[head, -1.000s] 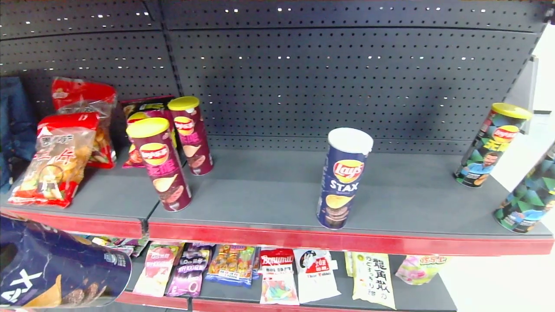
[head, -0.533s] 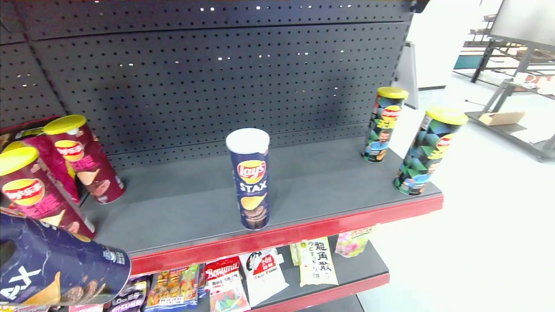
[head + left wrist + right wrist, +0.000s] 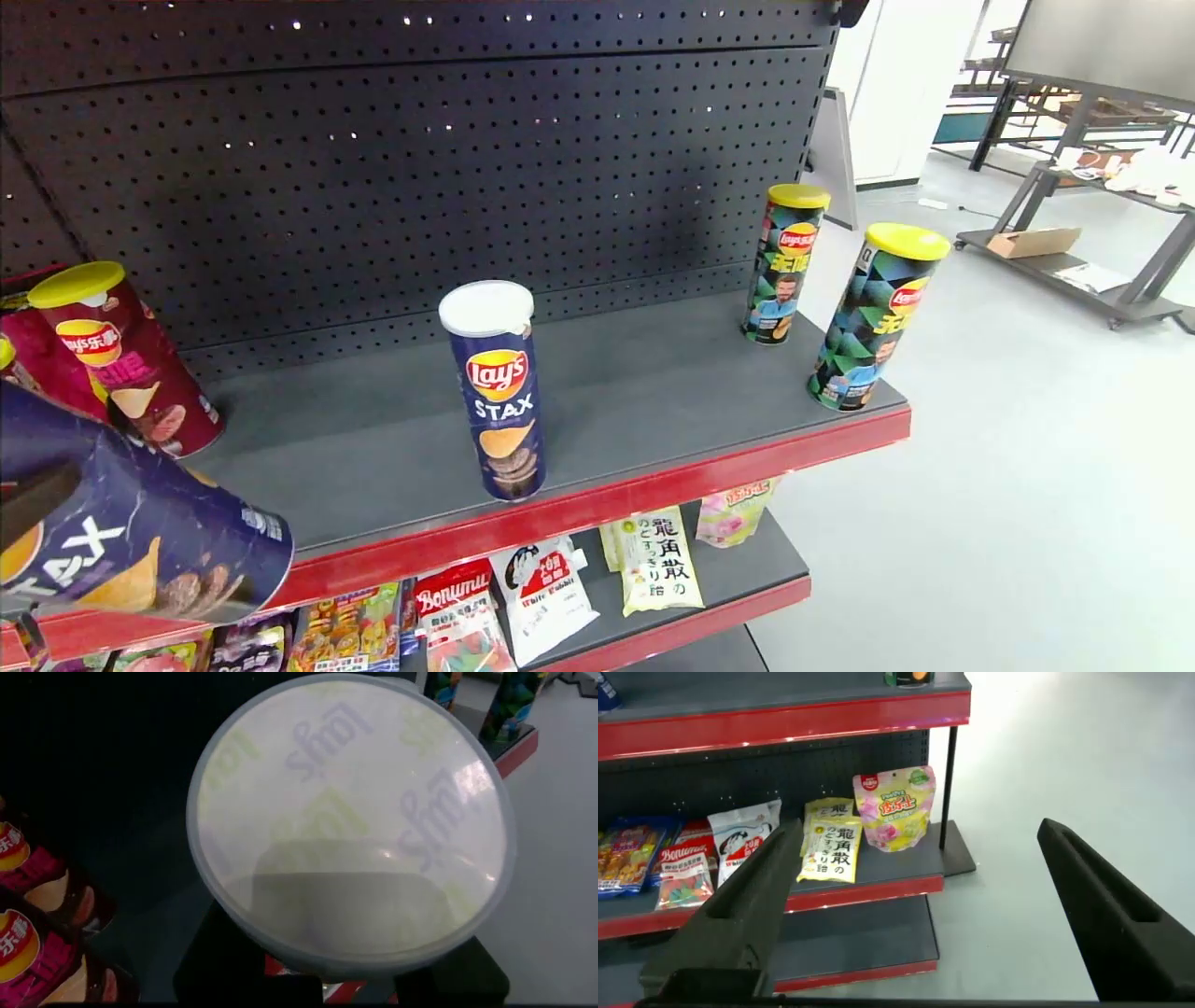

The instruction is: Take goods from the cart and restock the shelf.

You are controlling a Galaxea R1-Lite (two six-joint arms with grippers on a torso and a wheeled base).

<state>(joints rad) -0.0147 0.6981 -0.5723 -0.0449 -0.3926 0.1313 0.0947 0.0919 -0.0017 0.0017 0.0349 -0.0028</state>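
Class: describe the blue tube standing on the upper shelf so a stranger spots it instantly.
Find the upper red-edged shelf against the black pegboard. Near its front edge, midway, stands the dark blue cardboard tube. Unlike its yellow-lidded neighbours, its lid is white.

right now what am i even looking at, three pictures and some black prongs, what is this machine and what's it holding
It is a two-armed robot restocking a shop shelf. The wide picture comes from a camera on its head, the other two from cameras on its wrists. The left gripper is shut on a blue can, whose pale lid faces the left wrist camera. The black prongs are the right gripper, open and empty. On the grey shelf stand a second blue can, two green cans and two maroon cans.
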